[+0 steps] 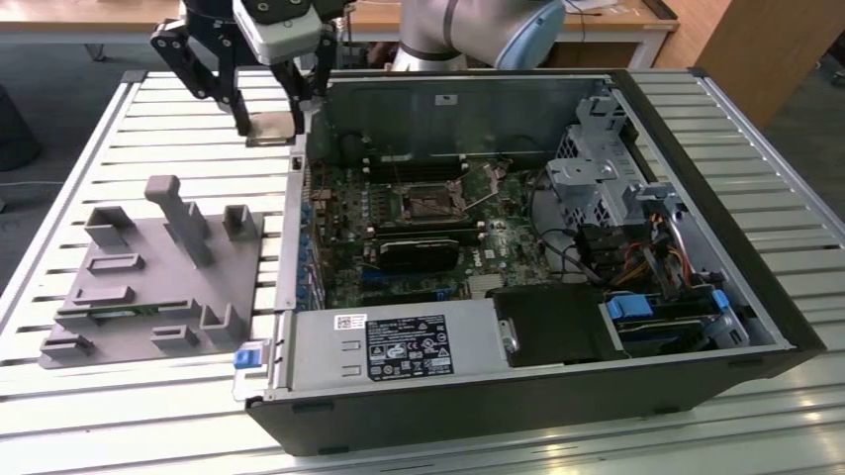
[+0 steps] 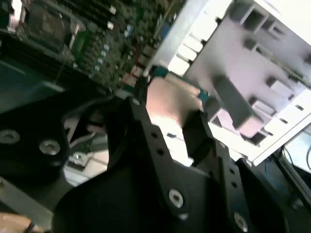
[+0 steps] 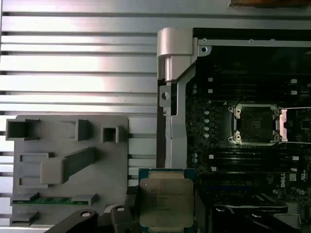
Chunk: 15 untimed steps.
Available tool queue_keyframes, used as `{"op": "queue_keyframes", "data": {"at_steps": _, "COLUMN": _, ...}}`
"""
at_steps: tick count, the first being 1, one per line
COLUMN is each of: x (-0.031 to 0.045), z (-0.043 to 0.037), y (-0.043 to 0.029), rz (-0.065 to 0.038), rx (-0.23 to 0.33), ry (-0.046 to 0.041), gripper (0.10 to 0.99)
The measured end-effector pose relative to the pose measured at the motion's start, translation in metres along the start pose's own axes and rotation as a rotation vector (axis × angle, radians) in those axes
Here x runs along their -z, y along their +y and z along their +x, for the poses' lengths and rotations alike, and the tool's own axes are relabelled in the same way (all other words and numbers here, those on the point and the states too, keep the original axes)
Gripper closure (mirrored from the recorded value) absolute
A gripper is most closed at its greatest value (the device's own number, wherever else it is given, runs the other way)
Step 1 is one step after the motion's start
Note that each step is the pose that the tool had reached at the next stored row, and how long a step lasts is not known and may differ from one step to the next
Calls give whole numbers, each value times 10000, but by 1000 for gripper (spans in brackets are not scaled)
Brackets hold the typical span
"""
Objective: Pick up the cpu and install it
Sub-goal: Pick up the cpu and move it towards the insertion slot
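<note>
The cpu [image 3: 165, 204] is clamped by two opposite edges in the gripper [image 1: 271, 127], which holds it in the air above the slatted table [image 1: 93, 148], just outside the far corner of the open computer case [image 1: 528, 406]. In the first wrist view the chip hangs flat, its metal top facing the camera, between the grey fixture tray [image 3: 63, 160] and the case wall. The motherboard's metal-framed socket [image 3: 255, 124] sits well apart from it inside the case and looks bare.

The hold is a slim one, on the rim only, so the chip could twist or slip out if the arm jolts. The raised case wall stands between chip and socket, and a low path across could clip it. A chip set down rotated or tilted would likely bend the socket's fine contacts, and pressing on it would make that worse
</note>
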State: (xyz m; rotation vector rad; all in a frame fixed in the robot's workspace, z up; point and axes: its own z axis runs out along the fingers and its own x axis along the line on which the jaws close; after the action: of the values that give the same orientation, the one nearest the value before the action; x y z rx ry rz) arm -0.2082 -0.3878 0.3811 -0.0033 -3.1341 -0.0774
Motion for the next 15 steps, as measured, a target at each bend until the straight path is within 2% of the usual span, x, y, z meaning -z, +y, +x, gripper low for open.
{"op": "queue_keyframes", "data": {"at_steps": 5, "x": 0, "z": -37, "y": 1, "rz": 0, "rx": -1, "ry": 0, "gripper": 545}}
{"op": "queue_keyframes", "data": {"at_steps": 15, "x": 0, "z": -63, "y": 1, "rz": 0, "rx": -1, "ry": 0, "gripper": 545}}
